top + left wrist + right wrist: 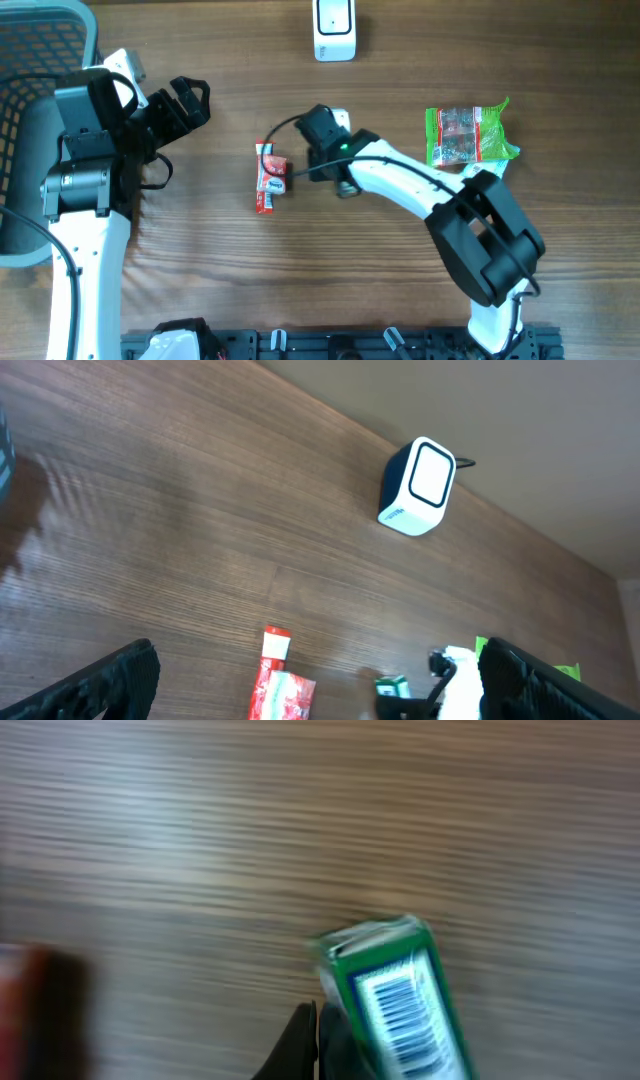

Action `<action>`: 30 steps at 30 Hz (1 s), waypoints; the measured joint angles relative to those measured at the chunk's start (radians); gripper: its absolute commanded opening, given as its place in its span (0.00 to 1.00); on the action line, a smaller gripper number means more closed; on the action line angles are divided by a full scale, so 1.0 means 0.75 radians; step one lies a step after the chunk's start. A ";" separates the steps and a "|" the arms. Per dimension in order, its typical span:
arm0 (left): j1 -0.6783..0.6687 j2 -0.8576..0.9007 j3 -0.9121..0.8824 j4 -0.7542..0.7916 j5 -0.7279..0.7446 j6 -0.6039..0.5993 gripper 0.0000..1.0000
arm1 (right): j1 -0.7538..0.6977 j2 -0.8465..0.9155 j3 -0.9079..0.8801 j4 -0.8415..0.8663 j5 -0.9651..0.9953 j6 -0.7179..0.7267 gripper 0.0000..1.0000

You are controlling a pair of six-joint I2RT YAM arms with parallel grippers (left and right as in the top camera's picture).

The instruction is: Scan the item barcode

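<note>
Green packet, barcode toward the wrist camera, jutting from the right gripper, jaws clamped on its lower edge, over wooden table, left gripper spread wide.

green box: blurred, cropped below; barcode: perhaps unreadable

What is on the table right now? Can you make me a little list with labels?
scanner: white, at the far edge of the table
right gripper: shut on small green box, barcode visible
left gripper: open, holding nothing
red packet: flat, mid-table
green bag: flat, on the robot's right side
</note>
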 measured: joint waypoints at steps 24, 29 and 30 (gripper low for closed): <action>0.000 0.000 0.000 0.000 -0.001 0.000 1.00 | -0.506 -0.216 0.022 -0.428 -0.357 -0.378 0.51; 0.000 0.000 0.000 0.000 0.000 0.000 1.00 | -0.359 -0.216 0.014 -0.439 -0.268 -0.262 0.63; 0.000 0.000 0.000 0.001 -0.001 0.000 1.00 | -0.319 -0.216 0.005 -0.443 -0.228 -0.234 0.65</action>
